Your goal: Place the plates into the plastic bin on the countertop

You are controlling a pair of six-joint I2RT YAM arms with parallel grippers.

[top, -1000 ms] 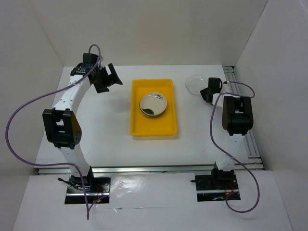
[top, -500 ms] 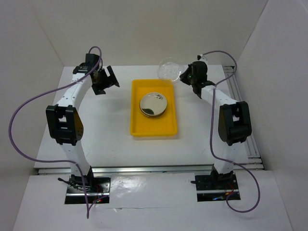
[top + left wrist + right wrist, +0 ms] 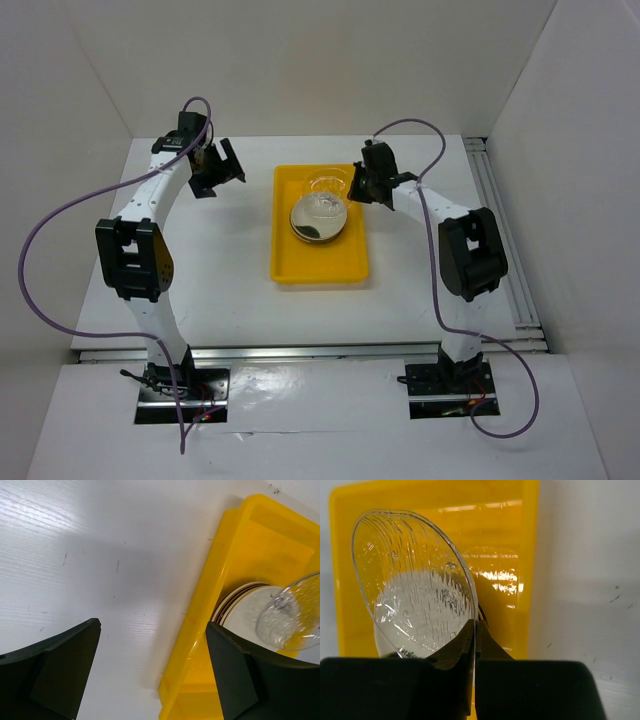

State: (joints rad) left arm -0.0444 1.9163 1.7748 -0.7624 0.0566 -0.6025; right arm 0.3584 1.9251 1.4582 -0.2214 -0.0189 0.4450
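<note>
The right tool (image 3: 475, 626) is clamped shut on the rim of a clear round glass plate (image 3: 415, 585). It holds the plate tilted above the bright yellow rectangular plastic bin (image 3: 530, 555), over the cream round plates (image 3: 240, 605) stacked inside. The left tool (image 3: 152, 630) hangs wide open and empty over the white desk (image 3: 100, 555) beside the bin. The step in hand is placing; the next move probably calls for lowering and levelling before release.
</note>
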